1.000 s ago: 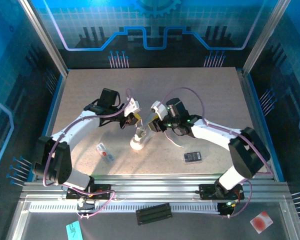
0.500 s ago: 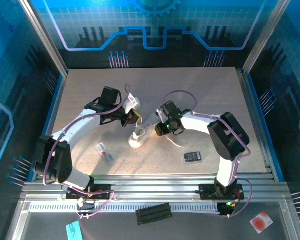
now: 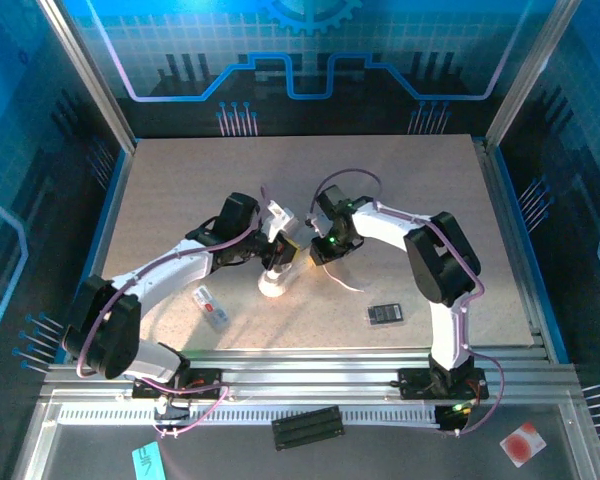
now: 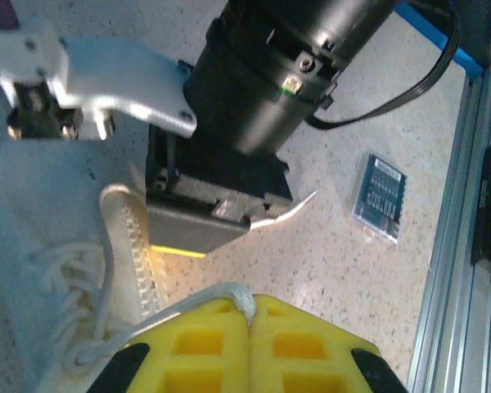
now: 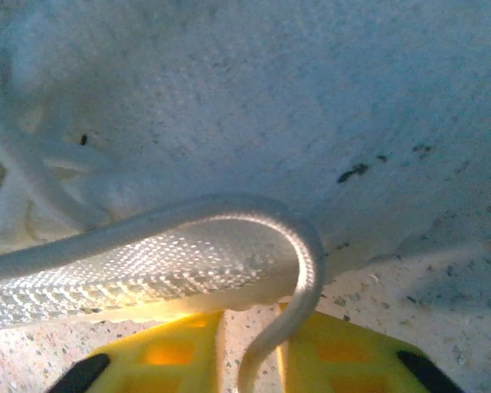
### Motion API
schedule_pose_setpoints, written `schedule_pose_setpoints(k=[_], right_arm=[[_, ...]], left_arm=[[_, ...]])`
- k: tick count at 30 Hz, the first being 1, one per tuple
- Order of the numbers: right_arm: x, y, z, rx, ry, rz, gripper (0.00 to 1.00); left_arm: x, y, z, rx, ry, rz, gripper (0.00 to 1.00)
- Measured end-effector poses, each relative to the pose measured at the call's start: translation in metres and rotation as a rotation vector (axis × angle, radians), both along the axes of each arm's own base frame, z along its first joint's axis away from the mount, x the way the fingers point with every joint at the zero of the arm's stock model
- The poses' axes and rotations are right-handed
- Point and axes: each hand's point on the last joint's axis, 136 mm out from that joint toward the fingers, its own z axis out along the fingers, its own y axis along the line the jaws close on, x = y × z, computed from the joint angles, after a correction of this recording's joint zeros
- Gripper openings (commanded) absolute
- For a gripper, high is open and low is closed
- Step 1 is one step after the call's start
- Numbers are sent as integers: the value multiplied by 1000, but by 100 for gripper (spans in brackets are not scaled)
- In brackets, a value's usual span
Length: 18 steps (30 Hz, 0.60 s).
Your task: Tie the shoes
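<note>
From above, the small white knit sneaker [image 3: 272, 287] is mostly covered by the left claw [image 3: 285, 250] and the right claw [image 3: 306, 252]; we see only one pale end. In the left wrist view the left and bottom edges cut it off, and the small flat black rectangle's [image 4: 379, 196] print is too small to read. In the right wrist view it is blurred; the thin white lace [image 5: 307, 254] leaves the bottom edge between yellow pads [image 5: 172, 352], and we cannot tell whether they pinch it.
</note>
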Motion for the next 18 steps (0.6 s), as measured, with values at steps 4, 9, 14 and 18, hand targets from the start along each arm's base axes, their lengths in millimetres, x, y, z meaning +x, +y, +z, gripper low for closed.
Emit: schedule_pose_setpoints(k=[4,9,14,18], right_arm=[[2,0,2,-15,4,35,0],[22,-4,7,-48,-56,52,0],[80,-4,54,-29,-242,24,0],[104,14,104,33,-342,42,0]], left_arm=[[7,2,1,-9,29,69,0],[13,5,4,-10,57,120,0],[12,8,7,-12,58,126,0],[9,8,7,-6,62,119,0]])
